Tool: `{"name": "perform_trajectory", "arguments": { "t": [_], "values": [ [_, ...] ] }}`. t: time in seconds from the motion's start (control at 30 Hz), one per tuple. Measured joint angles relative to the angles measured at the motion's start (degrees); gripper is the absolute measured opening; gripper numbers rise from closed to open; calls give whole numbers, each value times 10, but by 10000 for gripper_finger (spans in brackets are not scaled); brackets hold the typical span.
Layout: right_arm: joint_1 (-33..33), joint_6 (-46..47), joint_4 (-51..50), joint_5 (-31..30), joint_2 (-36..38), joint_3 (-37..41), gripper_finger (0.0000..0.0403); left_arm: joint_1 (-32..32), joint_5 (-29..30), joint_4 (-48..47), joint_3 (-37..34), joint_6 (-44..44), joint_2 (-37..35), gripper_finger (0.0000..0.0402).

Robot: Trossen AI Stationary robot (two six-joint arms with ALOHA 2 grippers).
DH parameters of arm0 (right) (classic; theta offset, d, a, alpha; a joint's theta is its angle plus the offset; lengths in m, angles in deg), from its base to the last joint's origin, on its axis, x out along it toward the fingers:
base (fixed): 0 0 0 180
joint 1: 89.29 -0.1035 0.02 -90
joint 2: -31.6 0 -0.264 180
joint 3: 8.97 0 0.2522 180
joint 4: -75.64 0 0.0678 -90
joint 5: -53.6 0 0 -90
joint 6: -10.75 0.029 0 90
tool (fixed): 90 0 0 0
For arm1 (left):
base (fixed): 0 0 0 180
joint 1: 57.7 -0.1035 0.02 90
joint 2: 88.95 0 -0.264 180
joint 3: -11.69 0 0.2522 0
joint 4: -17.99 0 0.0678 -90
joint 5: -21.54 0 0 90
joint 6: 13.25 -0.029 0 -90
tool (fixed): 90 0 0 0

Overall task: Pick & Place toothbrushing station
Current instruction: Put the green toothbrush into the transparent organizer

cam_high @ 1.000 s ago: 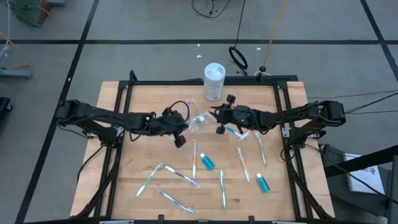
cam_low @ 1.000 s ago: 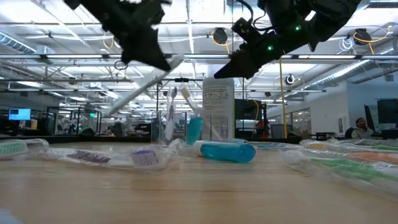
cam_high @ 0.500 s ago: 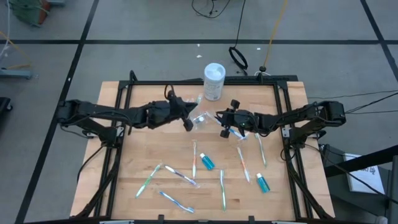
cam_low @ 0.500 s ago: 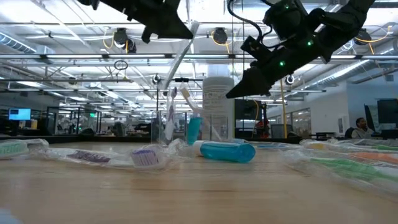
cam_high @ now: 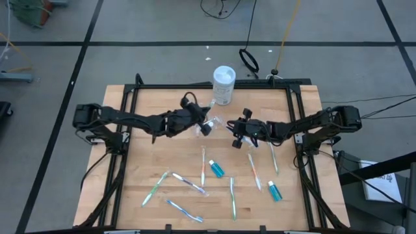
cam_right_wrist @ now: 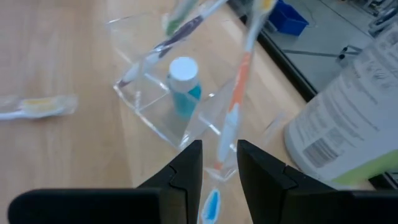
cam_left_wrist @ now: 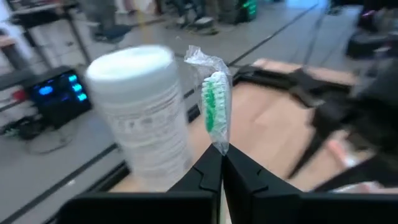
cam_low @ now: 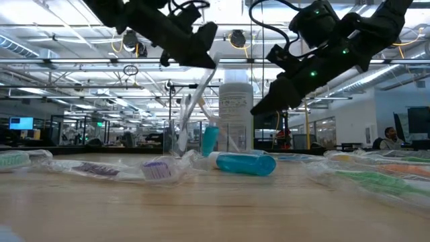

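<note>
at nine o'clock of the clear cup (cam_high: pixel 209 126), left gripper (cam_high: pixel 203 127) with fingers clamped on a wrapped green toothbrush (cam_left_wrist: pixel 215 109), bristle end up, white tub (cam_high: pixel 223 84) at twelve. probably mid-drop: best to tilt the handle upright, centre it over the cup mouth beside the blue tube (cam_right_wrist: pixel 183 86) already inside, then release low. at three o'clock of the cup, right gripper (cam_high: pixel 239 134) with jaws partly apart around nothing; an orange toothbrush (cam_right_wrist: pixel 238 93) stands in the cup. more brushes loose at six.
</note>
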Motion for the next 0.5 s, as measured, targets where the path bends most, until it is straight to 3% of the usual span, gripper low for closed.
{"name": "perform_trajectory", "arguments": {
  "t": [0.23, 0.5],
  "values": [
    [-17, -1, 0, 0, 0, 13, 91, 7, -7, -80, 0, 115, 7, 15],
    [-27, -1, 1, 0, 0, 17, 91, 19, 87, -166, 0, 166, 7, 10]
  ]
}}
